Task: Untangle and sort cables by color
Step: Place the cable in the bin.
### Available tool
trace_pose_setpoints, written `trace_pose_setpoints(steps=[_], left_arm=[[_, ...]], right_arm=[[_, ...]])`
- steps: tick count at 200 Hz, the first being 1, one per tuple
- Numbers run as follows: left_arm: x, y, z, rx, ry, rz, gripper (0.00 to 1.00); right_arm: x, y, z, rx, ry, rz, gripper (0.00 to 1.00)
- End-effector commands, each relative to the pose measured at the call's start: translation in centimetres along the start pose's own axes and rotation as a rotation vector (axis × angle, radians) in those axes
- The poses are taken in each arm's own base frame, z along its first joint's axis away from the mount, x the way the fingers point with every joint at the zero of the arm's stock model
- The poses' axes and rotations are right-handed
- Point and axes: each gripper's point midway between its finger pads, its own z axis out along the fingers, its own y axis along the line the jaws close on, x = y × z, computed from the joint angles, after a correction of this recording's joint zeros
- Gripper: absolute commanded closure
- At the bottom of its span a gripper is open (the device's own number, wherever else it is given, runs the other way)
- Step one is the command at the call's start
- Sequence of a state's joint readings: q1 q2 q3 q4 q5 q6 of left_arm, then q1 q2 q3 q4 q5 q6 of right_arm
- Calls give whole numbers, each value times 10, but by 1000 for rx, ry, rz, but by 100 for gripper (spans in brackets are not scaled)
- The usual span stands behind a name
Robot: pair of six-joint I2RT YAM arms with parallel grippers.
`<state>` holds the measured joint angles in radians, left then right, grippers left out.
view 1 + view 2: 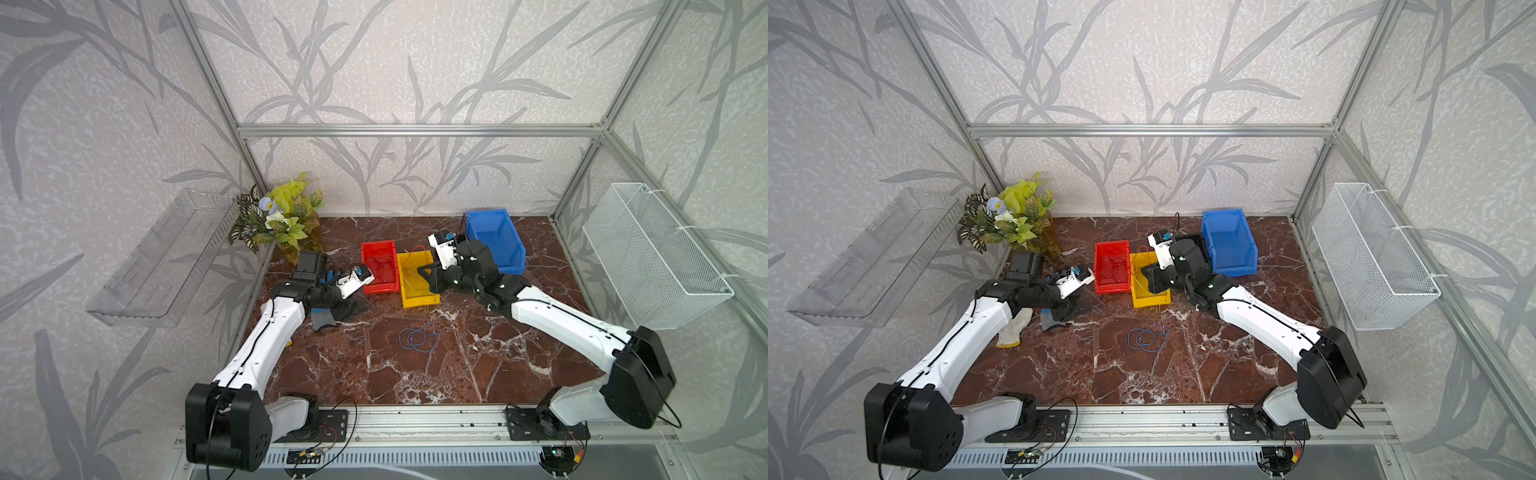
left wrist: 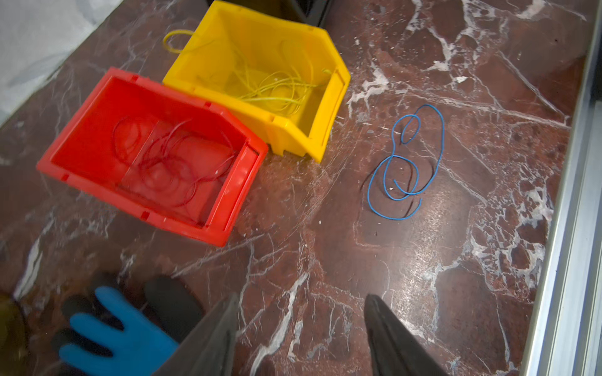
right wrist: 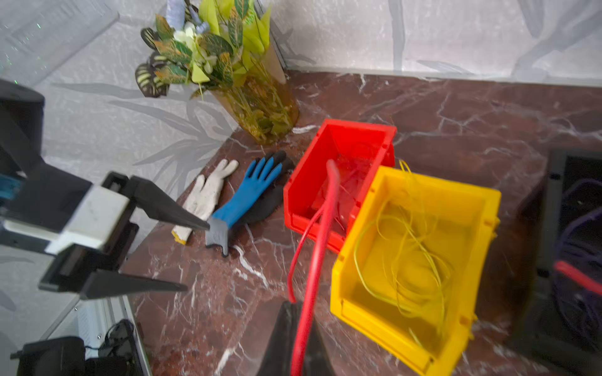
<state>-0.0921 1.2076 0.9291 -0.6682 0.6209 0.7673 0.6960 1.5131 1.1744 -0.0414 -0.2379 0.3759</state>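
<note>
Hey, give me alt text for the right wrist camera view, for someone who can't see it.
The right gripper is shut on a red cable that loops out in front of the red bin. Beside that bin, a yellow bin holds yellow cables. The left gripper hangs open near a blue glove and a white glove on the marble table.

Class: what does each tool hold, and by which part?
The right tool holds a red cable, pinched at a bend; the rest trails toward the red bin. The left tool is open, empty.
</note>
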Motion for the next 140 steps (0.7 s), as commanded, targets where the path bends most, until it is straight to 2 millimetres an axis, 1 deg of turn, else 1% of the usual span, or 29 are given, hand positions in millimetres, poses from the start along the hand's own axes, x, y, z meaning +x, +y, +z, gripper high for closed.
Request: trace_pose_setpoints(steps=[1, 8, 11, 12, 13, 20, 31, 42, 54, 60, 62, 64, 83, 91, 109, 113, 129, 140], left_arm=[[8, 25, -8, -128, 9, -107, 31], [12, 31, -10, -155, 15, -130, 30], [14, 33, -11, -166, 20, -139, 30], [15, 34, -11, -169, 20, -142, 30], [15, 35, -11, -173, 20, -144, 30], [19, 41, -14, -202, 28, -165, 29], [25, 49, -18, -239, 40, -183, 29], [32, 55, -21, -270, 54, -191, 29], [39, 60, -23, -289, 70, -204, 29], [42, 61, -23, -293, 76, -207, 29], [43, 61, -23, -295, 78, -210, 29], [43, 61, -23, -295, 79, -209, 29], [49, 62, -23, -300, 91, -211, 29], [51, 62, -23, -304, 95, -210, 29], [55, 58, -21, -294, 103, -206, 29], [56, 56, -20, -289, 103, -205, 29], [59, 52, -17, -270, 103, -202, 29], [60, 49, -15, -258, 102, -203, 29]], right_arm=[[-14, 11, 25, -20, 28, 19, 100], [-20, 11, 38, 1, 32, 23, 100], [-25, 12, 39, 6, 25, 25, 100], [-25, 12, 39, 9, 26, 26, 100], [-23, 9, 47, 21, 38, 32, 100], [-23, 6, 59, 44, 49, 54, 100], [-32, 10, 76, 45, 37, 117, 100], [-39, 22, 94, -24, 14, 192, 100], [-52, 37, 110, -125, -46, 268, 100], [-58, 42, 117, -176, -78, 309, 100], [-57, 43, 120, -187, -78, 330, 100], [-63, 47, 121, -212, -99, 347, 100], [-78, 54, 140, -323, -172, 443, 100], [-82, 53, 149, -353, -190, 470, 100], [-81, 49, 166, -416, -208, 563, 100], [-84, 49, 167, -444, -225, 581, 100], [-78, 36, 181, -480, -230, 670, 100], [-68, 25, 188, -465, -213, 698, 100]])
